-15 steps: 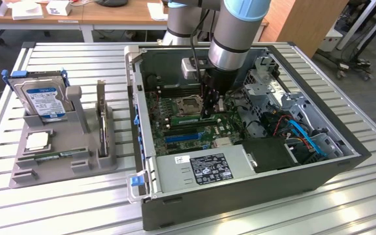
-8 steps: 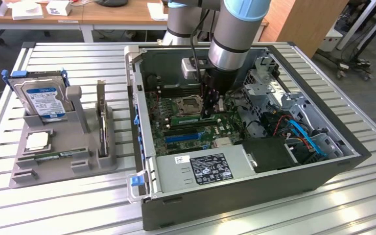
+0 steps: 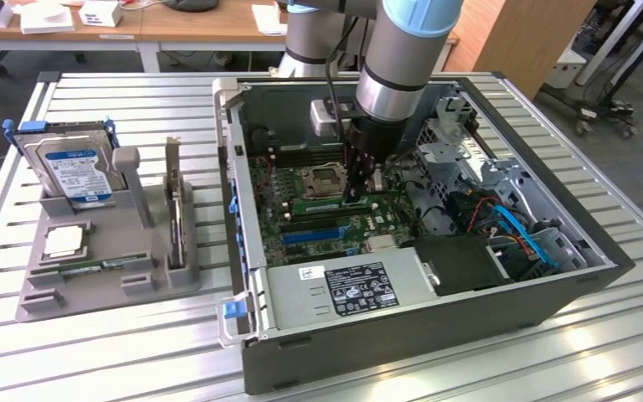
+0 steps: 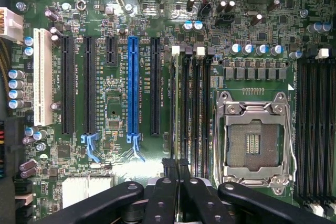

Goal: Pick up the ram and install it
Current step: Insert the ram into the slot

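Both fingers (image 4: 169,170) of the claw (image 3: 357,194) are pressed together over the memory slots (image 4: 191,108), hiding what lies under their tips. Between the claw's fingers the ram (image 3: 319,203), a thin green stick, stands on edge next to the processor socket (image 3: 324,177) inside the computer case (image 3: 411,327); its chips are too small to make out.

An open metal computer case (image 3: 411,335) sits on the slatted counter (image 3: 131,352). On the exterior view's left stands a plastic rack (image 3: 76,289).
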Available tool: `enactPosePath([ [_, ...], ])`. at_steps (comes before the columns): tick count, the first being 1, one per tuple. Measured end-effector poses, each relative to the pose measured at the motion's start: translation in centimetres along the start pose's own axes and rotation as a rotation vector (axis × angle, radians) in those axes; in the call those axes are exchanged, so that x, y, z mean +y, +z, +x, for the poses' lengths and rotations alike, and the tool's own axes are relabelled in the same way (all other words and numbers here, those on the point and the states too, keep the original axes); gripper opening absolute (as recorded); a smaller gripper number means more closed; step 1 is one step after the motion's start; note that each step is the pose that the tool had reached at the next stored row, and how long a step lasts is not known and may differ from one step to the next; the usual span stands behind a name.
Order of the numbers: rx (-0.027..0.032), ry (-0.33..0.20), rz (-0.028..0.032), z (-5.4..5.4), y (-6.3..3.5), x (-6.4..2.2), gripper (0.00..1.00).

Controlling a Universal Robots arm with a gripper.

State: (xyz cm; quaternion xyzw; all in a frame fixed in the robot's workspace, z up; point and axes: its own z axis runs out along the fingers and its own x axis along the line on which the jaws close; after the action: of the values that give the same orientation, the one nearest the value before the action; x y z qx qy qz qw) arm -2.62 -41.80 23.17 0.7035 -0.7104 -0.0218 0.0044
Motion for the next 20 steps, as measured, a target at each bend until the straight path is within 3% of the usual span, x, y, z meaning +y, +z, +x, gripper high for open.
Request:
enactPosePath([
  [20, -0.0001, 0.0, 0.0, -0.01, 0.17, -0.01, 0.11],
])
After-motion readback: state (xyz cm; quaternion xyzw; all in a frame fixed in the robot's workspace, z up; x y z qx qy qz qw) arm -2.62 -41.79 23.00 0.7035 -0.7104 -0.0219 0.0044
